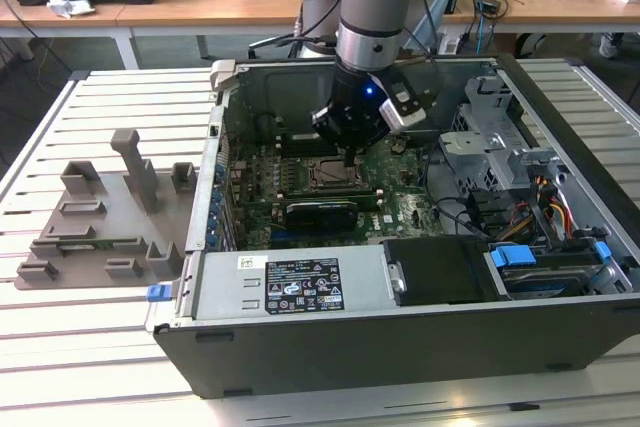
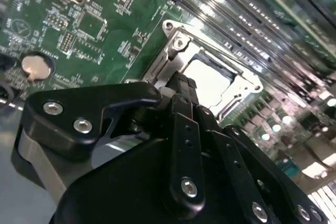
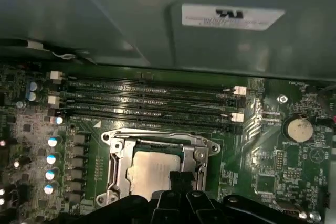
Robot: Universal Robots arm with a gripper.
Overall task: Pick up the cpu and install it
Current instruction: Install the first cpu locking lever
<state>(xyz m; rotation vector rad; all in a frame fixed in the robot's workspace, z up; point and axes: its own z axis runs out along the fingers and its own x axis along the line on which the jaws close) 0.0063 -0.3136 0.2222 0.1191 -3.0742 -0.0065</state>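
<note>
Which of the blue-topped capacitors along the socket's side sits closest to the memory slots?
In the first wrist view, the capacitor at the row's end nearest the memory slots; the others run away from them beside the socket frame.

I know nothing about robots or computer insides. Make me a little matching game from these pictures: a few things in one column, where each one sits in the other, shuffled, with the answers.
Things
1. cpu
2. coin battery
3. gripper
4. grey plastic holder

Places
A. on the slatted table, outside the computer case, toward the exterior view's left
B. lying inside the metal socket frame on the green board
C. hanging just above the socket, inside the open case
D. on the green board, off to one side of the socket

Pairs: 1-B, 2-D, 3-C, 4-A
</note>
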